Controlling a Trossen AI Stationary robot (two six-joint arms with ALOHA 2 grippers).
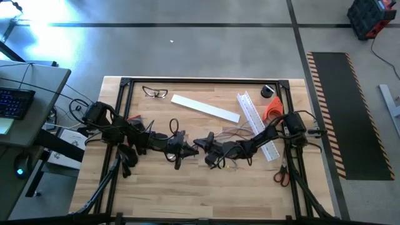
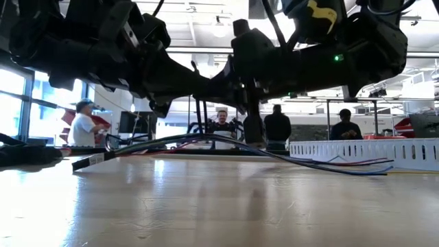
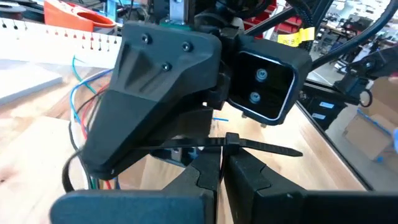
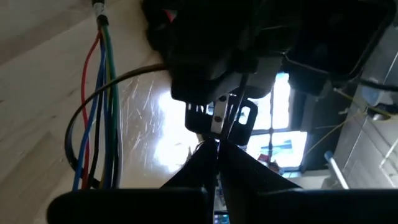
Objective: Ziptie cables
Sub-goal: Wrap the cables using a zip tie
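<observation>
The left gripper (image 3: 214,171) had its fingers clamped on the ziptie (image 3: 249,144), the strip lying crosswise just above the fingertips and its tail pointing toward the counter's edge. Facing it at mid-counter, the right gripper (image 4: 216,149) had its fingers pressed together on a thin strand, probably the same ziptie. The cables (image 2: 226,145) arched low over the counter (image 1: 187,181) beneath both grippers, their coloured ends trailing toward the white slotted channel (image 1: 256,122).

The likely risk was the strip slipping or twisting between two narrow pinches, leaving the loop off the bundle.

Safety glasses (image 1: 155,92), scissors (image 1: 281,174) and a white strip (image 1: 205,107) lay on the pale wood; several people (image 2: 278,128) stood in the workshop beyond.
</observation>
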